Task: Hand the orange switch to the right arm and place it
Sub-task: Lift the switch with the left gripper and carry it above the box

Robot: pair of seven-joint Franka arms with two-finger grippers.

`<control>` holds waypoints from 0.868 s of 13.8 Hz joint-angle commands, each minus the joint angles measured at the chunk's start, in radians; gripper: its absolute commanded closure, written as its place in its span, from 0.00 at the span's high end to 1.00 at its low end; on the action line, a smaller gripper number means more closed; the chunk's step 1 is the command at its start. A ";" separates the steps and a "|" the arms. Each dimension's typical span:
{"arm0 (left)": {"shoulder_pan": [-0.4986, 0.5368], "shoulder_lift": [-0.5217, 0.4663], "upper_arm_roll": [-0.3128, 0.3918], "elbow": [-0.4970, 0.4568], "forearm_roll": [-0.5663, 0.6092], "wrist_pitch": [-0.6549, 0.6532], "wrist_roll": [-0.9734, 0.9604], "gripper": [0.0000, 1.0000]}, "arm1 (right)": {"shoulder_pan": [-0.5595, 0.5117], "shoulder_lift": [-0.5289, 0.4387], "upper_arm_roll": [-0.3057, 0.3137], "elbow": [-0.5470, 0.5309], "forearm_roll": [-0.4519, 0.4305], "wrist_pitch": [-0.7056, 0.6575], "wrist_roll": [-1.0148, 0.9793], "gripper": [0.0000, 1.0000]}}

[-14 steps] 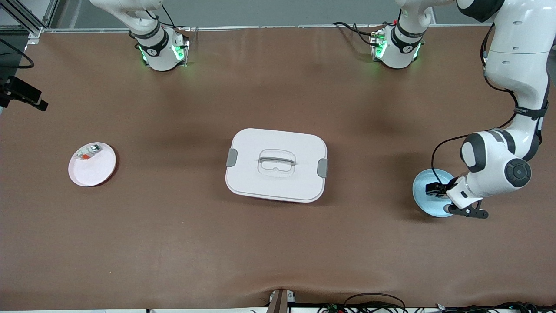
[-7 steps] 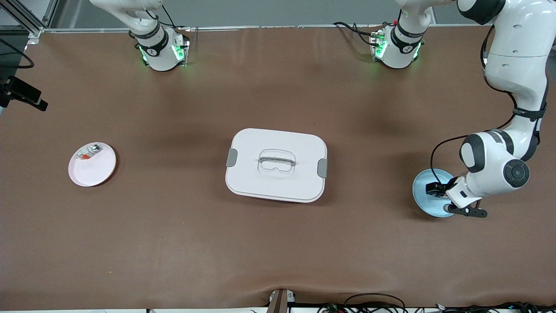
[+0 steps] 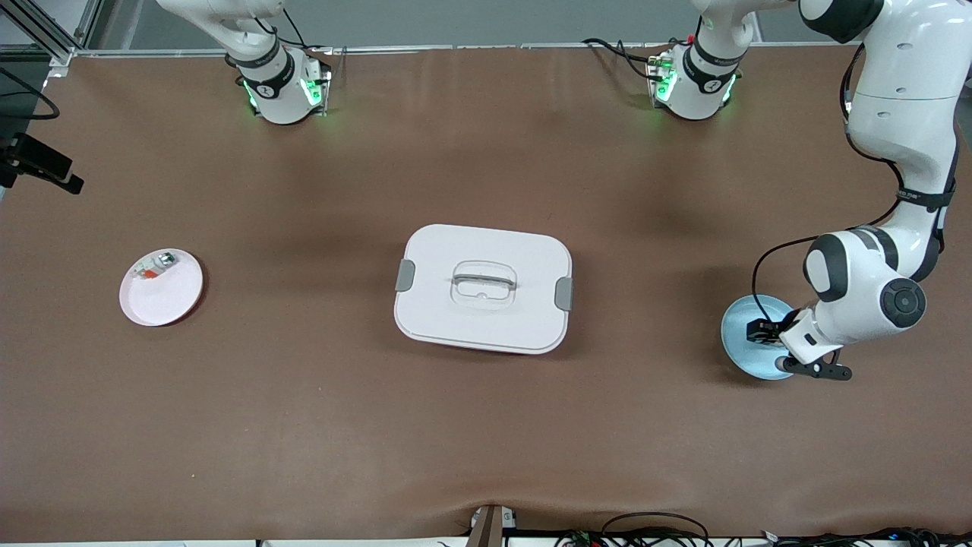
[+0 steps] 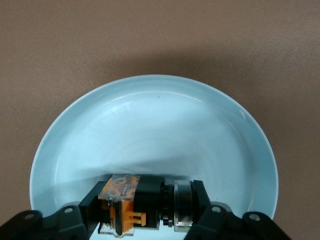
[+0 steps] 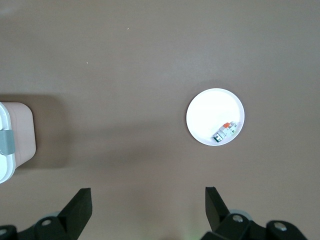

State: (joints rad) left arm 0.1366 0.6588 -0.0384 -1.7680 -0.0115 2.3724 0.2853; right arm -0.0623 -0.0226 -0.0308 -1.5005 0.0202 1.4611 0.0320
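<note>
The orange switch point(image 4: 142, 202) lies on its side in the pale blue plate point(image 4: 150, 115), black body in the middle, tan-orange parts at one end and the round cap at the other. My left gripper point(image 4: 148, 200) is down in that plate point(image 3: 740, 349), and its fingers point(image 4: 95, 195) press on both ends of the switch. In the front view the left gripper point(image 3: 762, 332) hides the switch. My right gripper point(image 5: 148, 205) is open and empty, high over bare table; its fingers show at the left edge of the front view.
A white lidded box point(image 3: 456, 319) with a handle sits mid-table; its corner shows in the right wrist view point(image 5: 7, 150). A white plate point(image 3: 171, 300) at the right arm's end holds a small white-and-clear piece point(image 3: 154, 267), also seen in the right wrist view point(image 5: 225, 132).
The left arm's upper links shifted slightly. Its gripper stayed in the blue plate. The right arm has not visibly moved.
</note>
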 commanded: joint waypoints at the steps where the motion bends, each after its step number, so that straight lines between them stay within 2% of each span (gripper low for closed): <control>1: 0.011 -0.018 -0.009 -0.010 -0.016 0.005 0.025 0.32 | -0.014 -0.023 0.008 -0.021 0.001 0.007 -0.006 1.00; 4: 0.012 -0.060 -0.009 -0.010 -0.019 -0.028 0.011 0.32 | -0.014 -0.023 0.008 -0.020 0.001 0.007 -0.006 1.00; 10: 0.008 -0.220 -0.027 0.002 -0.021 -0.270 -0.109 0.32 | -0.013 -0.023 0.008 -0.021 0.001 0.007 -0.006 1.00; 12: 0.008 -0.275 -0.035 0.009 -0.065 -0.346 -0.132 0.32 | -0.014 -0.022 0.008 -0.020 0.001 0.007 -0.006 1.00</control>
State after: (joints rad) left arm 0.1365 0.4494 -0.0594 -1.7484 -0.0360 2.0935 0.1733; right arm -0.0623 -0.0226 -0.0309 -1.5007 0.0202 1.4611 0.0320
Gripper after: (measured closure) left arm 0.273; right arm 0.000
